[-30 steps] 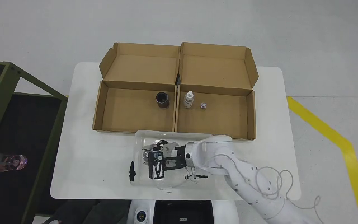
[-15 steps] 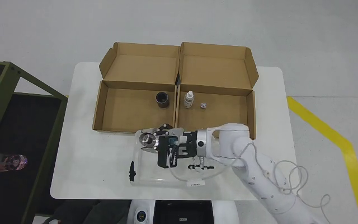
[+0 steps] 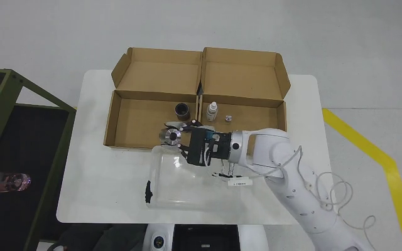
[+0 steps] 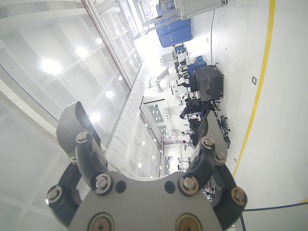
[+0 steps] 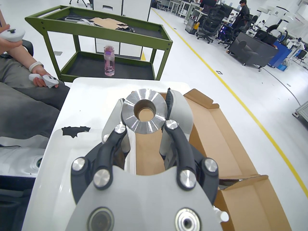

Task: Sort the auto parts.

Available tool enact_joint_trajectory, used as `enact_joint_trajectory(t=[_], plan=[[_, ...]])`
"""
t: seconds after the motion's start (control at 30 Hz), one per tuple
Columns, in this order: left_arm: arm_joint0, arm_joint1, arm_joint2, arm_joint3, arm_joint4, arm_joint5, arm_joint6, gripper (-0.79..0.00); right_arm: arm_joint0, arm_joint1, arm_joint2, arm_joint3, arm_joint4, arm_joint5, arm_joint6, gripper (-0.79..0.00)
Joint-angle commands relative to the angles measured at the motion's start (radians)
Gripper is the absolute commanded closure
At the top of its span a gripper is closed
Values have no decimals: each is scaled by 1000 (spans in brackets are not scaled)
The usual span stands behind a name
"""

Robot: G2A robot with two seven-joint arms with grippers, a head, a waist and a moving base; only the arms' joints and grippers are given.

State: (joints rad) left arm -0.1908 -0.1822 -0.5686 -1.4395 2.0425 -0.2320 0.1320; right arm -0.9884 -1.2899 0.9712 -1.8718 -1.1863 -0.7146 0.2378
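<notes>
My right gripper (image 5: 144, 105) is shut on a shiny metal ring (image 5: 154, 122) with a centre hole. It holds the ring (image 3: 168, 137) above the front wall of the left cardboard box (image 3: 114, 119), just past the clear plastic tray (image 3: 157, 188). That box holds a dark cylinder (image 3: 182, 112). The right cardboard box (image 3: 281, 128) holds a small white bottle (image 3: 212, 112) and a small metal part (image 3: 228, 117). My left gripper (image 4: 142, 118) is open, holds nothing and points out across the room, tilted a little upward.
A white tag hangs from the right arm, and a black scrap (image 3: 148, 190) sits at the tray's left edge. Both box lids stand open at the back. A green cart (image 3: 19, 125) stands left of the table.
The right gripper has lifted the metal ring out of the tray and carried it back, up to the left box's front wall. The white tag has moved along with the arm.
</notes>
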Motion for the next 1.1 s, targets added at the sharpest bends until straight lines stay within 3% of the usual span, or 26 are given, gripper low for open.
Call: enact_joint_trajectory(t=[0.0, 0.5, 1.07], plan=[[0, 0, 0, 0, 0, 0, 0, -785, 3, -3, -5, 1, 7, 40, -12, 0], [0, 0, 0, 0, 0, 0, 0, -785, 110, -34, -89, 173, 35, 94, -6, 0], [0, 0, 0, 0, 0, 0, 0, -785, 251, -78, -199, 381, 36, 99, 122, 0]])
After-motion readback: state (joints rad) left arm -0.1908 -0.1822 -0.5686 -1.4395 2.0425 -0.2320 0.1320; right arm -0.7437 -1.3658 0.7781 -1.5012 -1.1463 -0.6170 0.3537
